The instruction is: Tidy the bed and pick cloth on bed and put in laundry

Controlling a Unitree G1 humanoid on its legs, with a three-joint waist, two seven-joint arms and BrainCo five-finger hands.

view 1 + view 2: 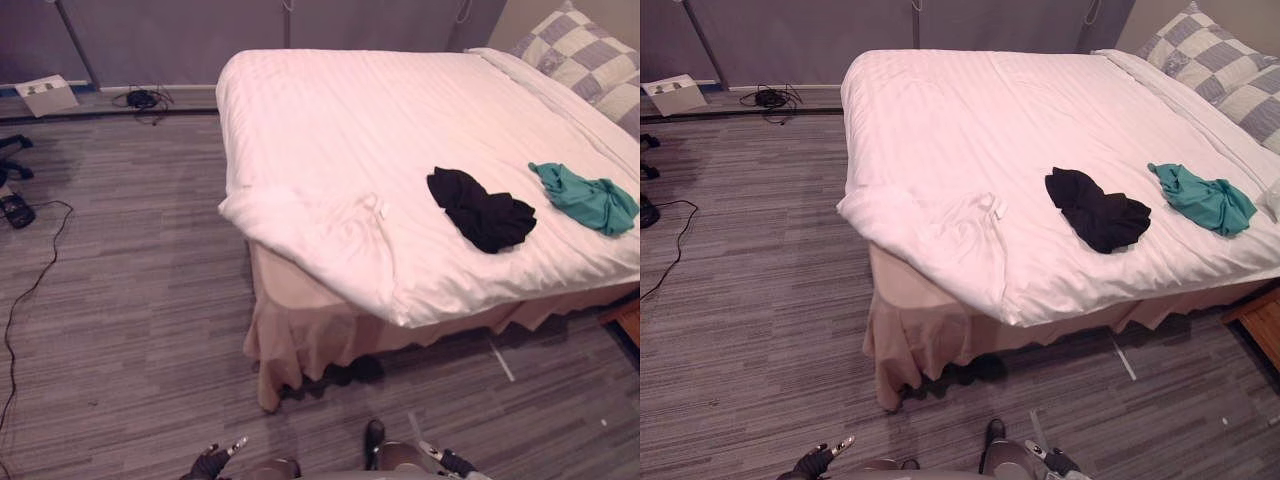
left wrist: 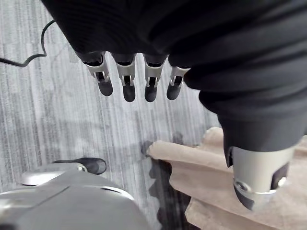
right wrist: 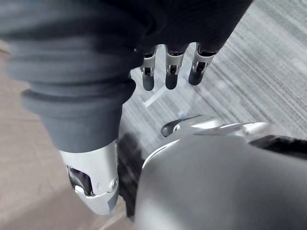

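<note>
Left eye view, bed (image 1: 330,120): it takes the far and right part of the scene, with a white duvet (image 1: 400,130) whose near left corner is folded back and rumpled.
Black cloth (image 1: 482,210): one piece, crumpled, it lies on the duvet close to the near edge of the bed; its long axis runs from far left to near right.
Teal cloth (image 1: 588,198): one piece, also crumpled, to the right of the black cloth and apart from it; its long axis goes the same way, from far left to near right.
Cloth count: two on the bed, none in a hand.
Pillows (image 1: 580,50): two, checked, at the far right corner of the bed.
Bed skirt (image 1: 300,340): beige, it hangs down under the duvet to the grey floor (image 1: 130,300).
Left hand (image 2: 158,38): low at the near edge, over the floor; its fingers (image 2: 125,81) are straight and a little apart, the thumb stands aside, and they hold and touch nothing.
Right hand (image 3: 96,62): low at the near edge, to the right of the left hand; its fingers (image 3: 170,72) are straight, slightly apart, with nothing between them.
</note>
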